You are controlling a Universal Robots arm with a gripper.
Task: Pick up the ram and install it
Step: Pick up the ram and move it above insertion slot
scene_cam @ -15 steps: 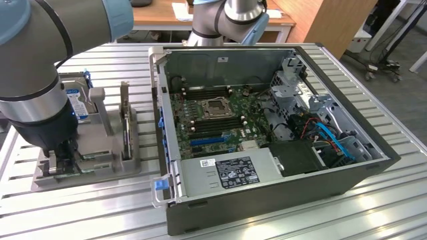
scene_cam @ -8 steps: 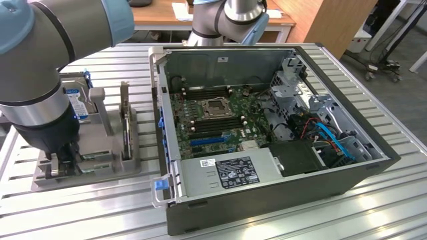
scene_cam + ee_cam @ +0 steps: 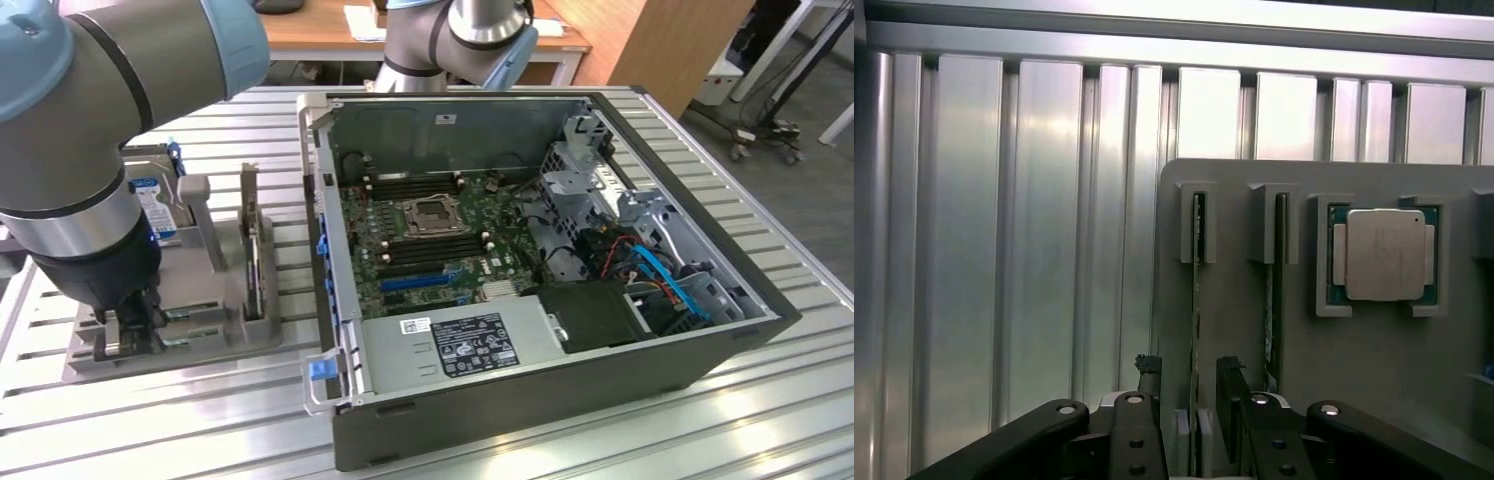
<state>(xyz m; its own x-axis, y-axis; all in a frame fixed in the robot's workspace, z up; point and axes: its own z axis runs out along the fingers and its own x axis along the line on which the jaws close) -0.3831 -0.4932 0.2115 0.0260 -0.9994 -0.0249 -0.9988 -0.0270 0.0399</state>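
1. Ribbed metal bench (image 3: 787,400) carries an open computer case (image 3: 561,415) and, on the exterior view's left, a grey holder (image 3: 200,340) of spare parts.
2. Inside the case, the green main board (image 3: 427,230) lies exposed and faces up.
3. The arm (image 3: 80,150) reaches down over the holder, with the hand (image 3: 127,320) low above it.
4. The ram (image 3: 1197,290) stands on edge in a slot of the holder.
5. Seen from the wrist, the hand (image 3: 1189,390) is partly open and grips nothing. Its two dark fingers (image 3: 1229,400) stand one on each side of the ram.
6. A second stick (image 3: 1274,290) sits in the next slot, just beside the ram.
7. A silver processor chip (image 3: 1382,255) rests in a recess beyond the second stick.
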